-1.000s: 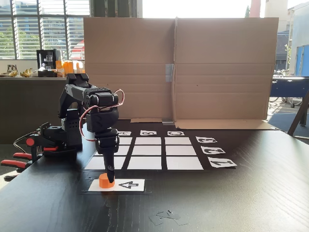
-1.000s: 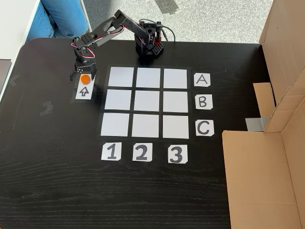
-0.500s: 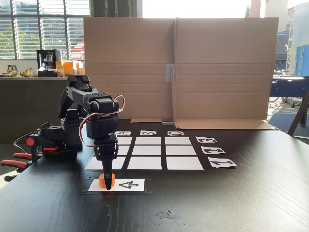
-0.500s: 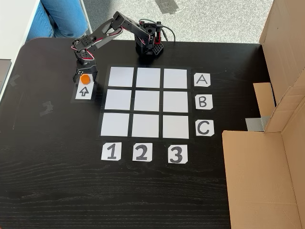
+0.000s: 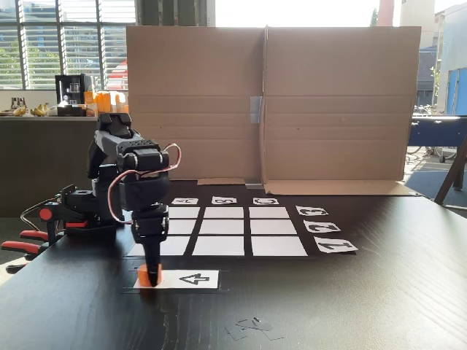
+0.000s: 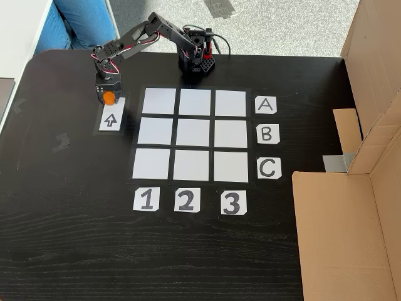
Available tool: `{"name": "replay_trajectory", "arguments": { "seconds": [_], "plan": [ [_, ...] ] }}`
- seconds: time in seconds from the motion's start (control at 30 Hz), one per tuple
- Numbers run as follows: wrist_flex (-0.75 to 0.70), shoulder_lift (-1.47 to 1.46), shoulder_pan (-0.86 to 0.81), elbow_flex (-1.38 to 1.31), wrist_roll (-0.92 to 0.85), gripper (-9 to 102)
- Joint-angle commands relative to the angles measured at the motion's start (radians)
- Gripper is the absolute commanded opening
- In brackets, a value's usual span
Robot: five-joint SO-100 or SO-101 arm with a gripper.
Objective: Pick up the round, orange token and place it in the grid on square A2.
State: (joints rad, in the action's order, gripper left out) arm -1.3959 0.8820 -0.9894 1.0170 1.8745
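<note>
The small round bright orange plastic token (image 6: pixel 109 98) sits between the black gripper's (image 5: pixel 150 278) narrowly parted fingers on the white arrow strip (image 5: pixel 191 278); whether they clamp it is unclear.

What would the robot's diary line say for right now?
phase: grasping | gripper: around orange token | token: on arrow strip | grid: cells bare

My black plastic robot arm (image 5: pixel 125 164) is built of blocky servo housings joined by angular printed links. Thin red and white cables (image 5: pixel 174 155) loop loosely beside its upper joint. Its dark, narrow two-finger gripper (image 5: pixel 151 275) tapers towards the tips.
</note>
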Motion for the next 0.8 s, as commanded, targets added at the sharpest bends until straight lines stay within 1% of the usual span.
{"name": "replay_trajectory", "arguments": {
  "seconds": [0.0, 0.27, 0.6, 0.77],
  "plan": [
    [0.017, 0.202, -0.035, 0.035, -0.055, -1],
    [0.032, 0.437, -0.058, 0.173, -0.232, -1],
    [0.041, 0.684, 0.002, 0.356, -0.566, -1],
    [0.034, 0.824, 0.037, 0.417, -0.778, -1]
  ]
}}
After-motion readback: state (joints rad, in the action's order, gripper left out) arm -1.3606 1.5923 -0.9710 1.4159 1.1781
